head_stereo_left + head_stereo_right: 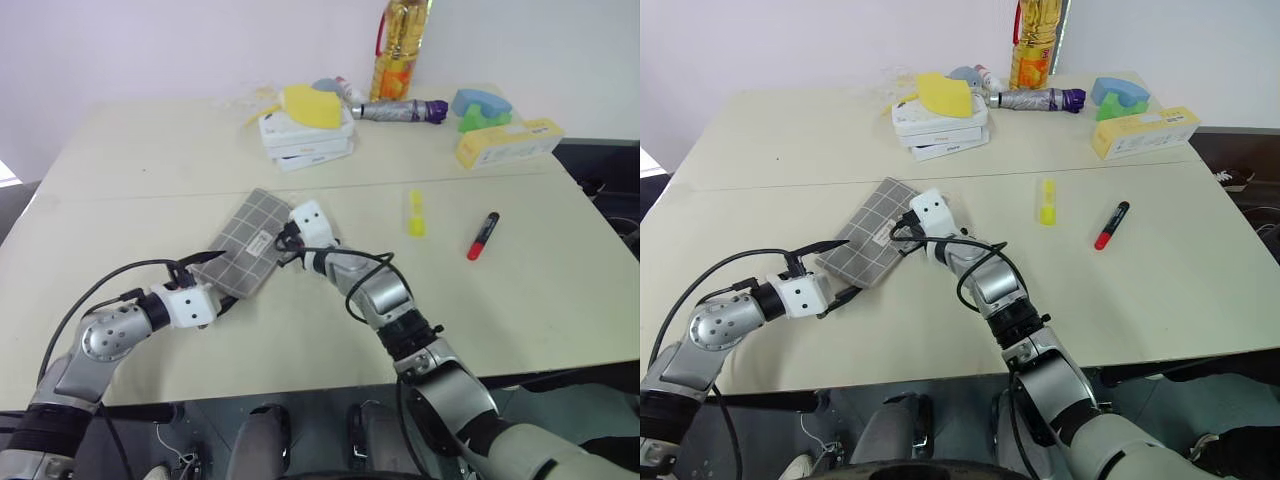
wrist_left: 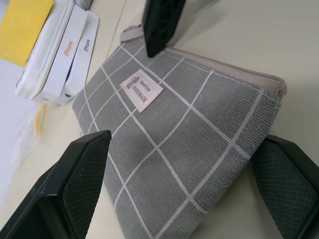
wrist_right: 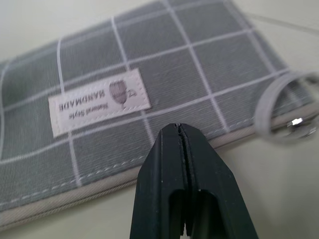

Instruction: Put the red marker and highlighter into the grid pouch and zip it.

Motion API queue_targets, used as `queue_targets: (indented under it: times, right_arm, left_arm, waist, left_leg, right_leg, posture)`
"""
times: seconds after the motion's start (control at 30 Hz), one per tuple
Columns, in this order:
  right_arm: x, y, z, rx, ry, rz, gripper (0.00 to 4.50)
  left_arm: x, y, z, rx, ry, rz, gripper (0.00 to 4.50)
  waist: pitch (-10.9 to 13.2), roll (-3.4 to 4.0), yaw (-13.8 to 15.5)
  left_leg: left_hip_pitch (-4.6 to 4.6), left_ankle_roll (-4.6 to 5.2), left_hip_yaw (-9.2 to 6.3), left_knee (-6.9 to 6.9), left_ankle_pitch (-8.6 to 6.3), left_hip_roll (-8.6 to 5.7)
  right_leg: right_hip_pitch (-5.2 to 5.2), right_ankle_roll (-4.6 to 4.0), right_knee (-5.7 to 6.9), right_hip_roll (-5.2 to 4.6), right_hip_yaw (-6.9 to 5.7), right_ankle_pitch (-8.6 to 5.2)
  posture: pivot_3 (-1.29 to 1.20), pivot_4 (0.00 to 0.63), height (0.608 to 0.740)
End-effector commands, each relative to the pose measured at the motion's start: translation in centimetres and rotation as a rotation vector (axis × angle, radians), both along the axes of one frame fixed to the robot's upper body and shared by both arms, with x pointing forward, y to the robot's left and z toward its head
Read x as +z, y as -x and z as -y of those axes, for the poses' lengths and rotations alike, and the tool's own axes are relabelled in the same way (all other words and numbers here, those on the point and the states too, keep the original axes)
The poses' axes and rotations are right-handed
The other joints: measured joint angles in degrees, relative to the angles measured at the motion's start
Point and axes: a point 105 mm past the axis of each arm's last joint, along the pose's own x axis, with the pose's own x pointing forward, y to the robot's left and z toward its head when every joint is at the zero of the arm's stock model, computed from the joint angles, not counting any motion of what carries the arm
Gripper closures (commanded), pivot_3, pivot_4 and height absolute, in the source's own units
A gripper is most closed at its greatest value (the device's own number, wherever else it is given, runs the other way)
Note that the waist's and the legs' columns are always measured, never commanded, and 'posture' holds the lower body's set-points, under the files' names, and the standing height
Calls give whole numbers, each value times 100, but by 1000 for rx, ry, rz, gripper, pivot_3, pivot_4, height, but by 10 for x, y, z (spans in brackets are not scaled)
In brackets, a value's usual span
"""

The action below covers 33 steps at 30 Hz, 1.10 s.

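Near the table's [image 1: 120,160] front-left, the grid pouch [image 1: 247,245] lies flat: the left gripper [image 2: 184,189] is spread wide around its near corner, the right gripper [image 3: 182,149] clenched empty at its zipper edge. Well right on bare tabletop lie the highlighter [image 1: 416,214] and the red marker [image 1: 482,236], apart; boxes crowd the far edge.

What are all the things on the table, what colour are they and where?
grid pouch: one, grey with white lines, near middle, between the grippers
highlighter: one, yellow, right of the pouch
red marker: one, black and red, right of the highlighter
white boxes: stack, far side, yellow lump on top
umbrella: one, grey-purple, far side
bottle: one, yellow-orange, far edge
long box: one, yellow, far right
left gripper: open around the pouch's near corner
right gripper: shut, at the pouch's zipper edge
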Motion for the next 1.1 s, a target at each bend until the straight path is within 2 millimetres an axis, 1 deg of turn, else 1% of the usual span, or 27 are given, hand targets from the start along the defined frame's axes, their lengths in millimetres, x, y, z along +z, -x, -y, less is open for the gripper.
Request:
queue_targets:
  times: [0.03,0.13,0.2,0.23,0.3,0.33,0.4,0.47,0.6,0.77,1.03,1.07,1.1]
  right_arm:
    - [-1,6,-11,38,11,-32,4467]
    - [-10,6,-8,5,20,-89,4467]
    - [-11,6,-8,-10,-7,-118,4467]
    - [-10,7,-9,-13,-38,-137,4467]
    - [-5,8,-14,-6,-82,-148,4467]
    - [-3,8,-16,-1,-90,-147,4467]
    - [-3,9,-18,5,-80,-140,4467]
    - [-3,10,-18,7,-73,-135,4467]
    - [-3,10,-18,6,-66,-125,4467]
    - [2,8,-17,5,-75,-103,4467]
    - [1,8,-16,7,-70,-96,4467]
    - [1,9,-16,8,-69,-96,4500]
    - [1,9,-16,8,-69,-95,4500]
  left_arm:
    - [-9,10,4,-41,-5,-67,0]
    - [-4,17,3,-61,24,-89,0]
    - [-2,22,3,-80,29,-108,0]
    - [-4,25,2,-97,18,-133,0]
    - [-11,31,3,-148,-71,-152,0]
    - [-13,30,4,-152,-97,-146,0]
    - [-13,23,6,-139,-106,-120,0]
    - [-16,16,6,-118,-155,-84,0]
    - [-25,1,0,-40,-231,-42,0]
    - [-25,-15,6,19,-226,27,0]
    - [-23,-18,5,69,-127,36,0]
    - [-22,-18,6,69,-110,38,567]
    - [-21,-18,6,67,-101,39,897]
  waist:
    - [0,0,-12]
    - [-2,0,-35]
    - [-3,-2,-46]
    - [-3,-2,-47]
    - [-3,-2,-43]
    - [-2,-2,-45]
    - [-3,1,-42]
    - [-3,1,-39]
    - [-6,2,-14]
    - [-10,7,2]
    - [-10,6,-23]
    - [-10,6,-27]
    - [-10,6,-29]
  left_leg:
    - [0,0,-1,0,0,0]
    - [1,0,-13,-3,0,3]
    - [1,0,-14,-6,0,5]
    - [1,0,-14,-7,0,6]
    - [1,0,-14,-8,0,7]
    - [1,0,-14,-8,0,7]
    - [1,0,-13,-8,0,6]
    - [1,0,-12,-8,0,6]
    - [4,0,-11,-5,0,3]
    - [8,-1,-12,-3,1,4]
    - [8,-2,-15,-3,2,7]
    - [8,-2,-15,-3,2,7]
    - [8,-2,-15,-3,2,7]
  right_leg:
    - [0,0,0,0,0,0]
    - [-3,0,3,0,1,0]
    - [-7,0,3,1,2,0]
    - [-7,0,4,1,2,0]
    - [-9,-1,4,2,2,0]
    - [-10,-1,5,3,1,0]
    - [-10,-2,4,3,2,0]
    - [-10,-2,4,3,2,0]
    - [-5,-2,5,5,2,0]
    - [0,-2,6,6,1,0]
    - [-2,-2,11,7,2,0]
    - [-2,-2,12,6,1,0]
    - [-3,-2,11,6,2,0]
  posture:
    - [0,150,740]
    - [0,150,740]
    - [0,150,740]
    - [0,150,740]
    - [0,150,740]
    - [0,150,740]
    - [0,150,740]
    - [0,150,740]
    - [0,150,740]
    - [0,150,740]
    - [0,150,740]
    - [0,150,740]
    - [0,150,740]
